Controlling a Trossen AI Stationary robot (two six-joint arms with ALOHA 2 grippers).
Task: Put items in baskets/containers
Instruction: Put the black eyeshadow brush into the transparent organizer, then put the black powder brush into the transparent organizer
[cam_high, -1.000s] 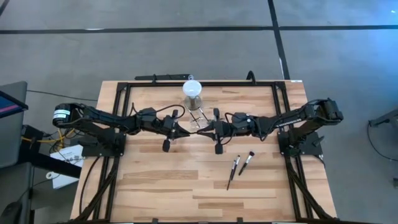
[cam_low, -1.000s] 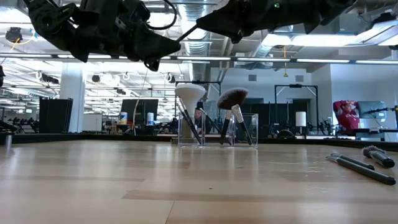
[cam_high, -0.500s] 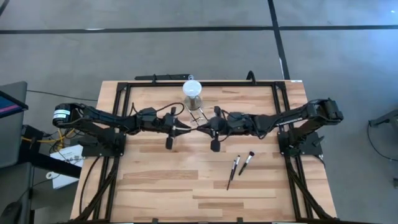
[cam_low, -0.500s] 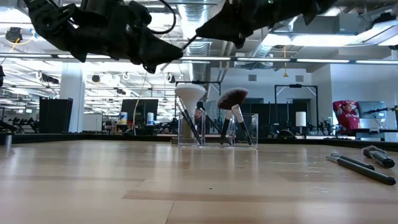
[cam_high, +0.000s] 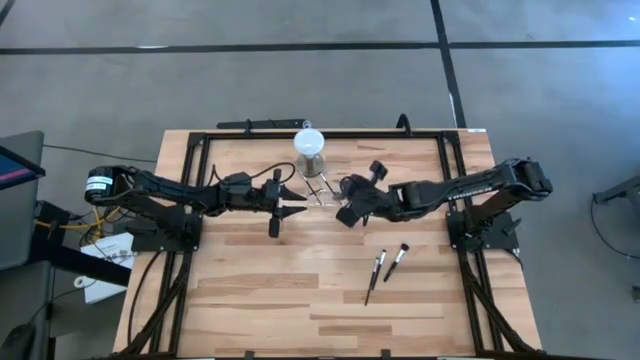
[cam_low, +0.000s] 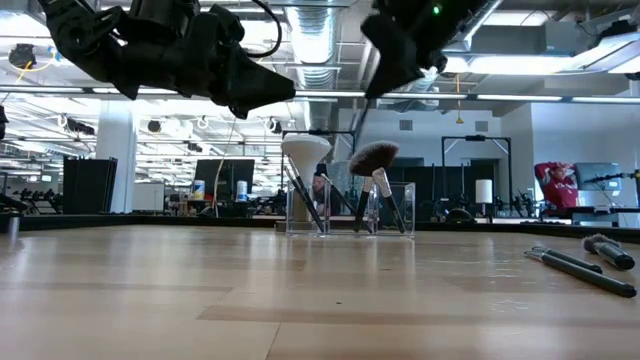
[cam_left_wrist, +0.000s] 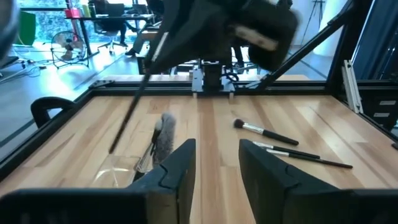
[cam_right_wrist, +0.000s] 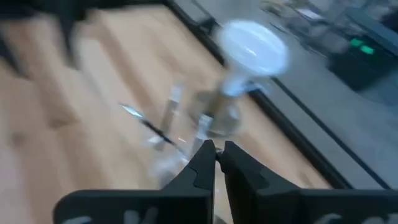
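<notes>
The right gripper (cam_high: 345, 212), closed on a thin makeup brush (cam_low: 358, 104), is hanging just beside the clear container (cam_high: 318, 190), handle slanting down toward it, while the left gripper (cam_high: 301, 207), parted and empty, is flanking its other side.

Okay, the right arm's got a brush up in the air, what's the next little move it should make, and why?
Probably lower the right gripper so the brush it pinches slides tip-down into the clear container. The brush hangs tilted just above the container, which already holds several brushes. The left gripper is open and empty beside it.
</notes>
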